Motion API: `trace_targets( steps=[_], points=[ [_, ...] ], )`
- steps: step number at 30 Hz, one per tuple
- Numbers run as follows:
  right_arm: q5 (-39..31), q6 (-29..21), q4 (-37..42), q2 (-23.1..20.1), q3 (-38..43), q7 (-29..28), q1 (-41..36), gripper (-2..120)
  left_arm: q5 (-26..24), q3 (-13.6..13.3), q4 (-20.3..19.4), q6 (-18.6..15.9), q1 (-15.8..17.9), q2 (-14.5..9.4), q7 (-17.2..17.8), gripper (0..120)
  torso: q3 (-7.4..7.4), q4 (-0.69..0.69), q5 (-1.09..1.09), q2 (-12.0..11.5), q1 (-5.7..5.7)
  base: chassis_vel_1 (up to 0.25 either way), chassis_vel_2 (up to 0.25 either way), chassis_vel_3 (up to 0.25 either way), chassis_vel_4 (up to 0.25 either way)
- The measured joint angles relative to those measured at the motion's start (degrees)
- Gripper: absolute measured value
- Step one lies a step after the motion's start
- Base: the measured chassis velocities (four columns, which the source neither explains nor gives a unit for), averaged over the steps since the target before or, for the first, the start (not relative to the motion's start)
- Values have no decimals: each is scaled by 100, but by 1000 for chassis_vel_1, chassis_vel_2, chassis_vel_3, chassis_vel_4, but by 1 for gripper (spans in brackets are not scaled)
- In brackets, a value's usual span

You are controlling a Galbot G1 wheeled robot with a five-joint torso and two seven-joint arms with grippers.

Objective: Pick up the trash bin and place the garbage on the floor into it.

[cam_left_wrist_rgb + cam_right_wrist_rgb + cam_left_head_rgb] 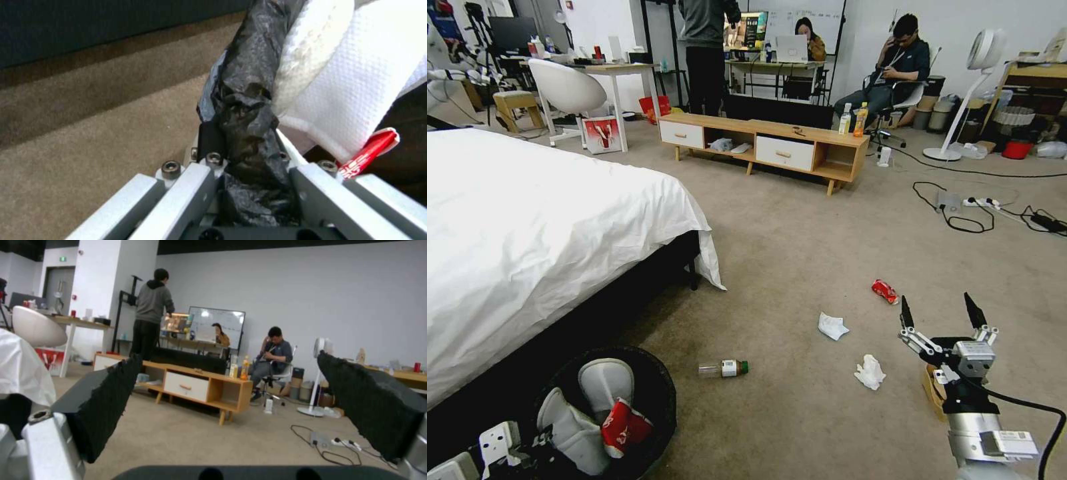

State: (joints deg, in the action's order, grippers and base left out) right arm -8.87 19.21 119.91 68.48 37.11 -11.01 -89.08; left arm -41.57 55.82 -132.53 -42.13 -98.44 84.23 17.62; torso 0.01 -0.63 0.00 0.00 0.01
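The left hand (249,166) grips the bin (657,393) rim; the right hand (940,313), wide open, must lower onto a tissue (870,371).

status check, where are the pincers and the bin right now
Left pincer shut on bin rim. Right pincer open, empty, above carpet. Bottle, can, two tissues on floor. Nothing blocking.

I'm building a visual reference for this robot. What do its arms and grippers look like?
The right gripper has two pointed black padded fingers on silver linkages, a silver-and-black wrist, a white labelled block and a black cable. The left gripper has pale silver bars with dark hex bolts and a black finger.
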Motion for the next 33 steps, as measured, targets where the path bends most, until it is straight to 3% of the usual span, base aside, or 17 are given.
trace_targets(
  steps=[33],
  points=[
    [-110,-13,-161,-336,128,9,64,100,-22,69,-99,0,-48,56,16,3,0,0,0,0,0,0,0,0,0]
  ],
)
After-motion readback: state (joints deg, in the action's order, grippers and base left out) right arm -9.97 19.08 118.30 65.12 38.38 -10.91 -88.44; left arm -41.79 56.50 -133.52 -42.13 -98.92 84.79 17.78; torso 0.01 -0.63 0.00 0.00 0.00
